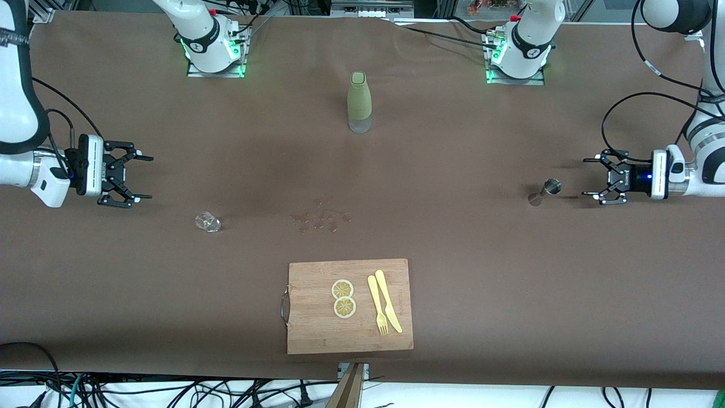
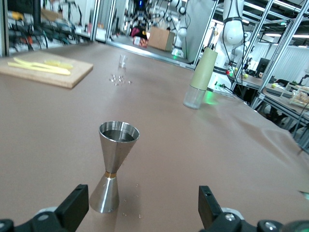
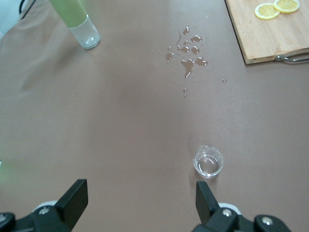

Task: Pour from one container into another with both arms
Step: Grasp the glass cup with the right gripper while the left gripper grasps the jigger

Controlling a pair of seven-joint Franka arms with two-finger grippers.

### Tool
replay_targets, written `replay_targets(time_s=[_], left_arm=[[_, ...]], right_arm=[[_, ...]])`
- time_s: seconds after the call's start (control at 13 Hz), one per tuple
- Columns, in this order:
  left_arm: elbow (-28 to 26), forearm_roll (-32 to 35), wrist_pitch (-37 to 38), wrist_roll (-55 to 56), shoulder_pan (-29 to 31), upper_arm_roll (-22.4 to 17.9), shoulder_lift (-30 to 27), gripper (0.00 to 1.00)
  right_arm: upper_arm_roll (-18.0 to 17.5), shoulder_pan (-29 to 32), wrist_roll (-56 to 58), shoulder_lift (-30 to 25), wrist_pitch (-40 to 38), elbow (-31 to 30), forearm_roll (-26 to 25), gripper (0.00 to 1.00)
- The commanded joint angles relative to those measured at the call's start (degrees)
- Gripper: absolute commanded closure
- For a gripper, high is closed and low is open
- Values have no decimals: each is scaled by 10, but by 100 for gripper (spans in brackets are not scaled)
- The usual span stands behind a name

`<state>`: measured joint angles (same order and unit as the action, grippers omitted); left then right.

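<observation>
Arms reach over the worktop [image 1: 510,272]: left hand [image 1: 589,178] fingers apart beside the jigger [image 1: 545,191]; right hand [image 1: 144,178] apart near the glass cup [image 1: 207,222].

- Brown cloth [image 1: 510,294] covers the table.
- Cables [image 1: 170,391] lie along the white floor edge.
- Metal frames [image 2: 270,43] and benches stand in the bright lab.

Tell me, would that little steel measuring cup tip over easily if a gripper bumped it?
Probably yes. The jigger stands upright on a small base with a narrow waist and a wide top cone, so a nudge up high could topple it. It looks to hold liquid, so tipping would spill. Its polished steel may also slip between the fingers.
</observation>
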<state>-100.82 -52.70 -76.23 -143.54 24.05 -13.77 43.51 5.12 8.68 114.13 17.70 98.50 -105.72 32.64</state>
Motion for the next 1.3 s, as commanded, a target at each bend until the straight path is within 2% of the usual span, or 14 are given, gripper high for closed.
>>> replay_targets(time_s=[0.0, 0.08, 0.31, 0.69, 1.23], left_arm=[[-47, -68, -29, -131, 1, -6, 3, 0], [-58, -98, -29, -167, 2, -6, 12, 0], [-57, -120, -30, -215, 1, -6, 25, 0], [-52, -126, -46, -236, -5, -6, 27, 0], [-53, -145, -51, -258, -33, 1, 70, 0]], right_arm=[[15, 16, 75, 57, -1, 4, 51, 1], [21, 19, 105, 82, 0, 6, 73, 1], [22, 27, 186, 153, -2, 17, 149, 1], [17, 33, 267, 247, -29, 73, 185, 1], [-5, 34, 315, 335, -51, 181, 236, 1]])
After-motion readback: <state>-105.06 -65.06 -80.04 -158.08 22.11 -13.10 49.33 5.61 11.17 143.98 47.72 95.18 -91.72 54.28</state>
